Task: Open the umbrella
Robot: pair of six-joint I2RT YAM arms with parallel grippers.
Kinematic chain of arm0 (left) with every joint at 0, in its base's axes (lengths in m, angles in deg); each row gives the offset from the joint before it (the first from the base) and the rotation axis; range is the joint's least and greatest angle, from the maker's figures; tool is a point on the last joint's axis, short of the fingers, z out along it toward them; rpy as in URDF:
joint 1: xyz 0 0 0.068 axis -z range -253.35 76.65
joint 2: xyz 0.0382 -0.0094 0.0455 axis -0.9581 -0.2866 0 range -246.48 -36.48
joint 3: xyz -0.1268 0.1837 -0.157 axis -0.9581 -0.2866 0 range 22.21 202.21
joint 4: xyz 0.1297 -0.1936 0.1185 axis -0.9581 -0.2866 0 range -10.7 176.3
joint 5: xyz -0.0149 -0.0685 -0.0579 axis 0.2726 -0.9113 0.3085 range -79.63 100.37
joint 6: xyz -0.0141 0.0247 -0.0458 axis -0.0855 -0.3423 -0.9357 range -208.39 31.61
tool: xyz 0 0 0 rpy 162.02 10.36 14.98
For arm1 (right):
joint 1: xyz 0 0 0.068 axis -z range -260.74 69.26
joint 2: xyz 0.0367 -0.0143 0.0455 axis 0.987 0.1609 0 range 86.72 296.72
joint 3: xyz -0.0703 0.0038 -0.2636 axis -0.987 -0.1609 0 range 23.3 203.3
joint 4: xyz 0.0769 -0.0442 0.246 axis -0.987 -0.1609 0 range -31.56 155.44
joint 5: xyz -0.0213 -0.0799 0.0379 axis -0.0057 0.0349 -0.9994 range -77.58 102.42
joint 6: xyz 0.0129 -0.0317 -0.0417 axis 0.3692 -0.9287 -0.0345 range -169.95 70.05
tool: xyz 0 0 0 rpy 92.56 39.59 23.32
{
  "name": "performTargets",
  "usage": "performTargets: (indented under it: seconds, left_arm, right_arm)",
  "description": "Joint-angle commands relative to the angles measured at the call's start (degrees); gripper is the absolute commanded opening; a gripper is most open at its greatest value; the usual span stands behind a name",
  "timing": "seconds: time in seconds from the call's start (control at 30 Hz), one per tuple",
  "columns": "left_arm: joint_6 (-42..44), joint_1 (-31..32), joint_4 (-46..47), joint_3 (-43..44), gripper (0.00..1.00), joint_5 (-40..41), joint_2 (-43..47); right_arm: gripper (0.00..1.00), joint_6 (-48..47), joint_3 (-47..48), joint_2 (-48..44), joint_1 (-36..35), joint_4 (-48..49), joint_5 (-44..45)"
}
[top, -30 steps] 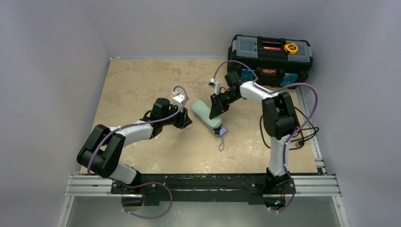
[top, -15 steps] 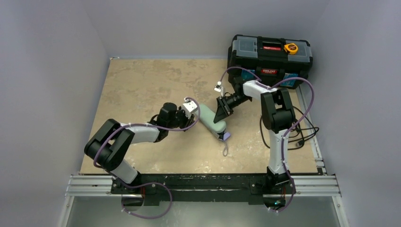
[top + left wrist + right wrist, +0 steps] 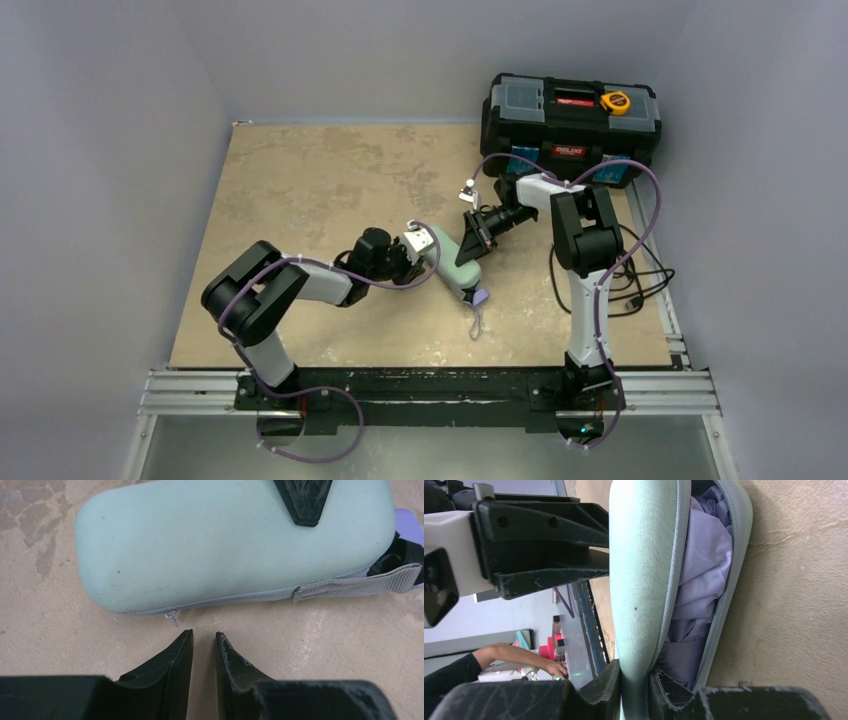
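The umbrella (image 3: 704, 570) lies on the table inside its mint-green sleeve (image 3: 455, 268), lavender folds showing through the unzipped side. Its lavender handle (image 3: 481, 297) and strap (image 3: 475, 322) stick out at the near end. My right gripper (image 3: 634, 667) is shut on the sleeve's upper flap (image 3: 644, 580), seen from above as the right gripper (image 3: 471, 243) at the sleeve's far side. My left gripper (image 3: 204, 634) is low over the table just short of the sleeve (image 3: 225, 545), jaws a narrow gap apart with nothing between them. The zipper pull (image 3: 171, 616) hangs right ahead of its tips.
A black toolbox (image 3: 570, 110) with a yellow tape measure on its lid stands at the back right. Black cables (image 3: 640, 285) lie on the table at its right edge. A grey loop (image 3: 355, 584) hangs from the sleeve's handle end.
My left arm has reached right, up to the sleeve, and its jaws have narrowed. My right gripper and the sleeve have shifted a little toward the near right.
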Motion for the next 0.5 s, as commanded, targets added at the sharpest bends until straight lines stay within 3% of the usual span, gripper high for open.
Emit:
performTargets:
  seconds: [0.0,0.27,0.47]
  left_arm:
    - [-1.0,0.1,4.7,0.8,0.22,1.9,-1.9]
    - [-0.7,0.0,5.6,3.0,0.21,1.5,-4.4]
    - [-1.9,0.5,7.4,3.2,0.07,1.4,-4.6]
  right_arm:
    - [0.0,-2.8,-2.5,3.6,0.0,1.1,12.5]
    - [0.0,-3.1,-3.0,4.3,0.2,1.0,12.8]
    - [0.0,-2.5,-2.7,4.6,0.3,1.2,13.0]
